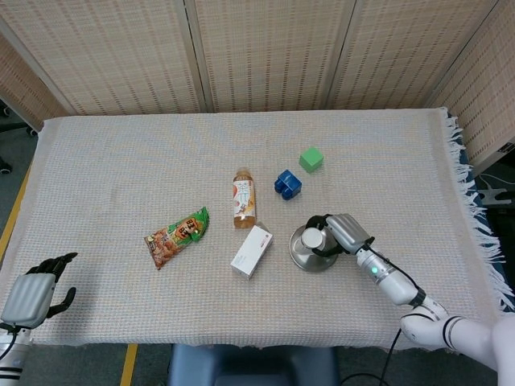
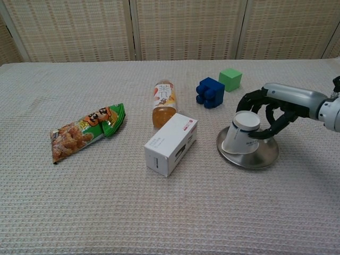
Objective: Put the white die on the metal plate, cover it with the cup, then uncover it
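The white paper cup (image 2: 242,135) stands upside down on the metal plate (image 2: 263,155), tilted with its base leaning toward my right hand. My right hand (image 2: 267,108) grips the cup from the right and above, fingers wrapped round its upper part. From the head view, the same cup (image 1: 313,238) sits on the plate (image 1: 302,257) with the right hand (image 1: 338,232) around it. The white die is hidden, no view showing it. My left hand (image 1: 34,293) hangs off the table's front left corner, holding nothing, fingers apart.
A white box (image 2: 171,143) lies just left of the plate, with an orange drink bottle (image 2: 164,102) behind it. A blue block (image 2: 210,92) and a green cube (image 2: 230,79) sit behind the plate. A snack bag (image 2: 87,130) lies at the left.
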